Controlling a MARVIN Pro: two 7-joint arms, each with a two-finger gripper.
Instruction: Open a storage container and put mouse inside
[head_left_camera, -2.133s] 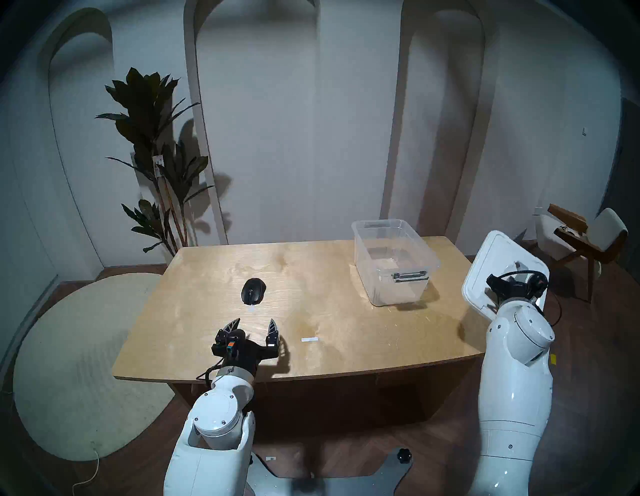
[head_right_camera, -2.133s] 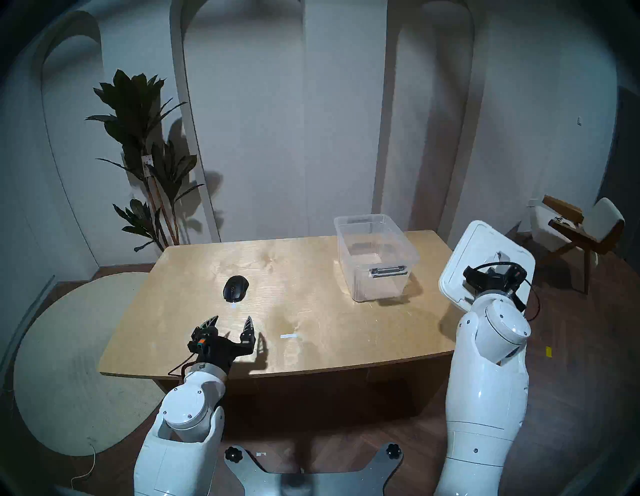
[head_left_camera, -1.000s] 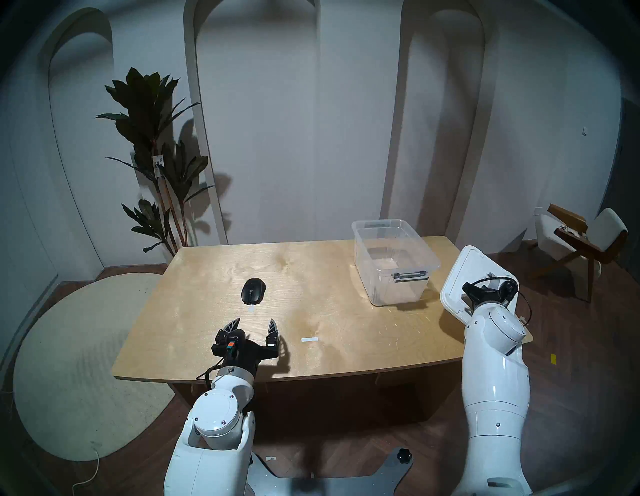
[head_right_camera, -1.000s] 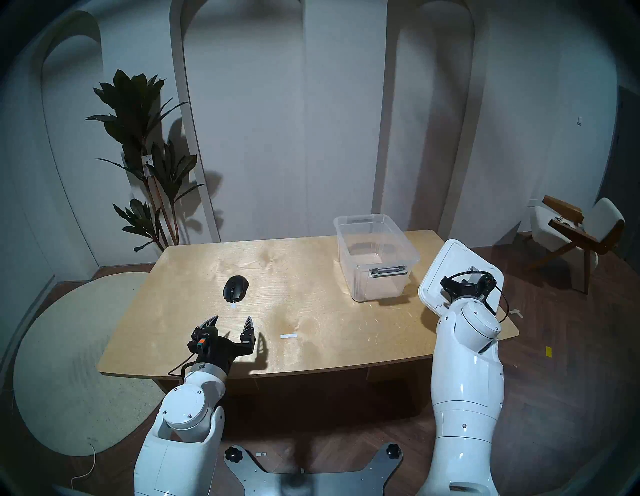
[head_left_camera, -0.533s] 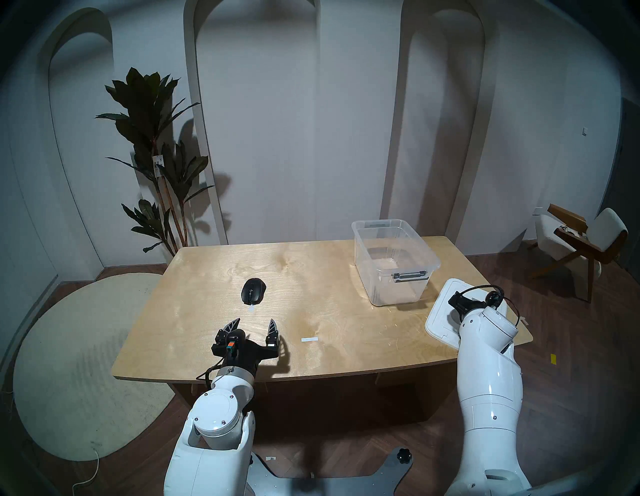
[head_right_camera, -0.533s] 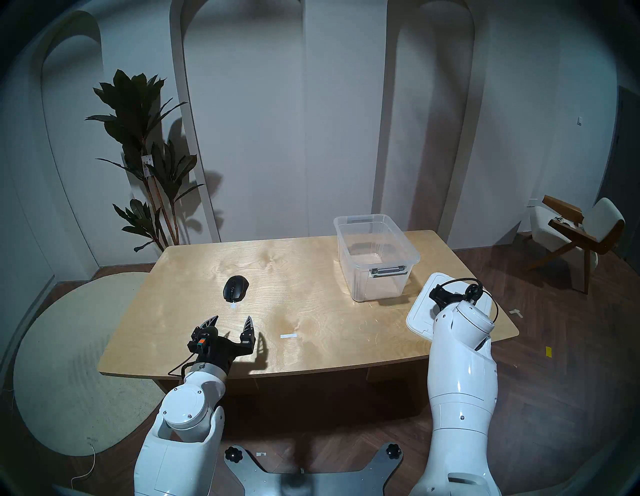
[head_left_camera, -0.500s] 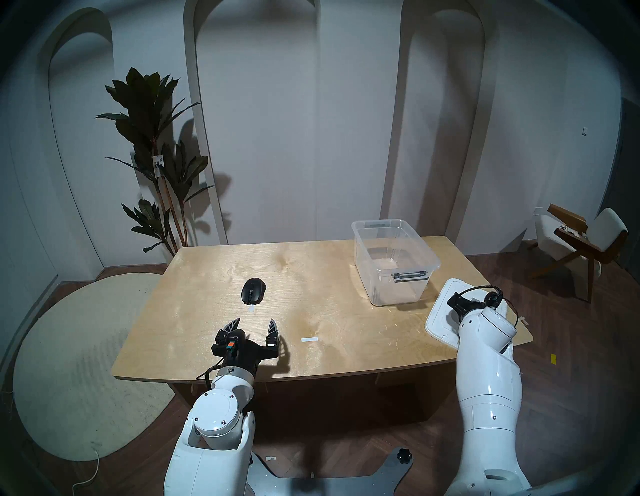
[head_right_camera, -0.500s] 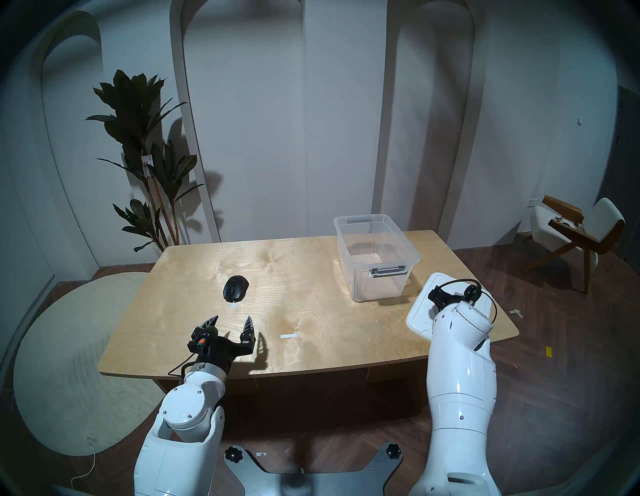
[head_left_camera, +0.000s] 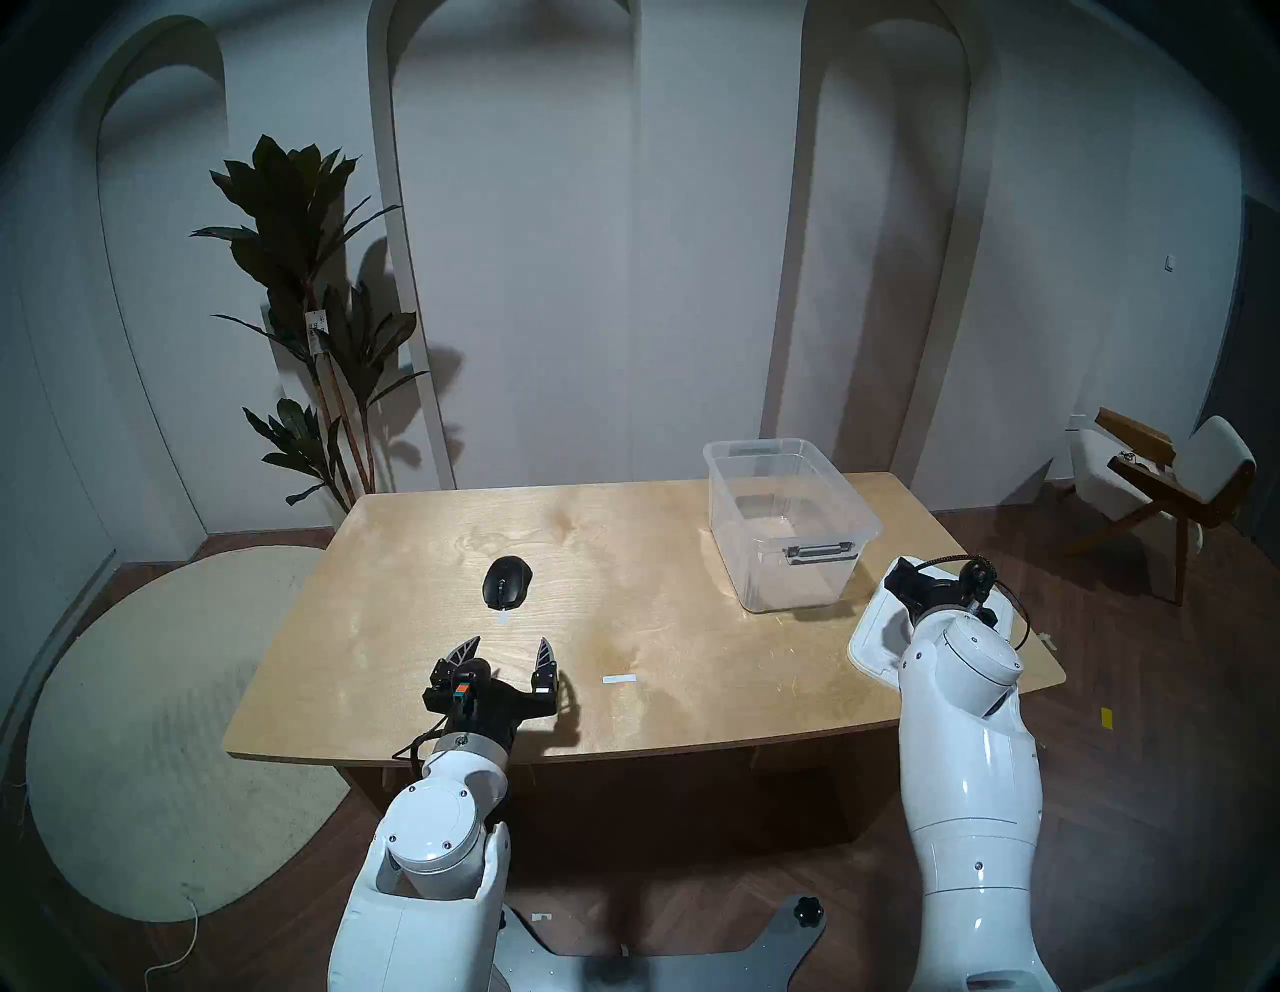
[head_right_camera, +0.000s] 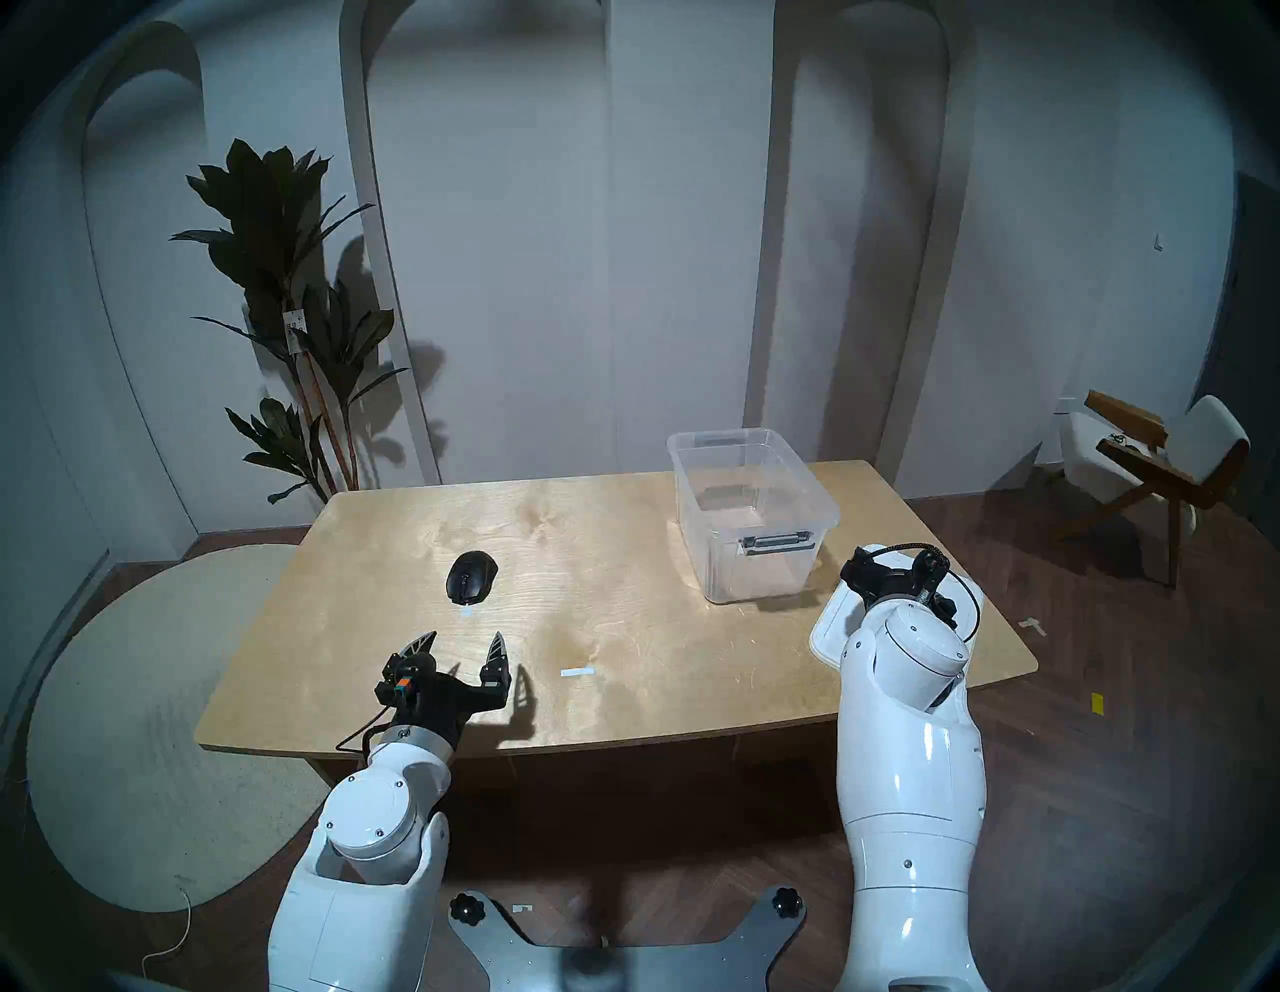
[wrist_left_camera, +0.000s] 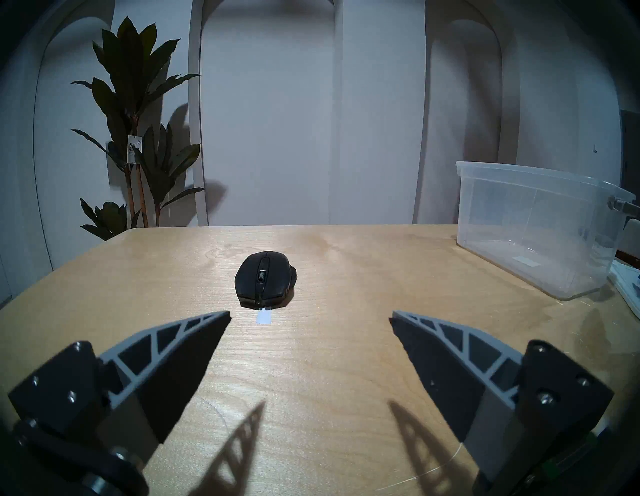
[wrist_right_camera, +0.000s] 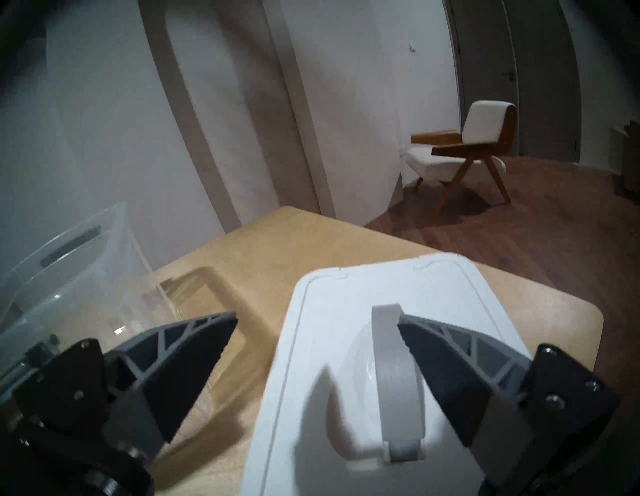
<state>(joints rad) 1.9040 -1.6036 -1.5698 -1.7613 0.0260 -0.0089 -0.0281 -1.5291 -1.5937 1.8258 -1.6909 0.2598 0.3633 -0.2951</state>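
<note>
Your right gripper (wrist_right_camera: 317, 332) now has its jaws apart, with the lid's (wrist_right_camera: 311, 346) grey strap handle (wrist_right_camera: 394, 367) just inside the right-hand finger and free of any clamp. Two seconds ago that gripper held the lid tilted up in the air off the table's right edge; since then it has come down, and the lid lies flat at about four o'clock on the table (head_left_camera: 623, 554), just beside the storage container (head_left_camera: 789, 526). To me that means the opening is done and your right arm has let go.

Your left gripper (head_left_camera: 509, 648) has not moved in that time: its jaws are wide apart, low over the table at six o'clock, aimed at the mouse (head_left_camera: 507, 582). The mouse sits on the table left of centre, near the fingertips and untouched, so picking it up looks like your next job.

The table is pale plywood with visible grain and rounded corners. The container, at two o'clock, is a clear rectangular plastic tub with thin glossy walls, a flared rim and a grey latch (head_left_camera: 821, 552) on its near end; nothing is inside. The lid is flat, matte white plastic with a raised border. The mouse is a small glossy black oval with a scroll wheel (wrist_left_camera: 262, 275), curved and likely slippery to pinch. A tiny white tape mark (wrist_left_camera: 264, 317) lies on the table just before it.
</note>
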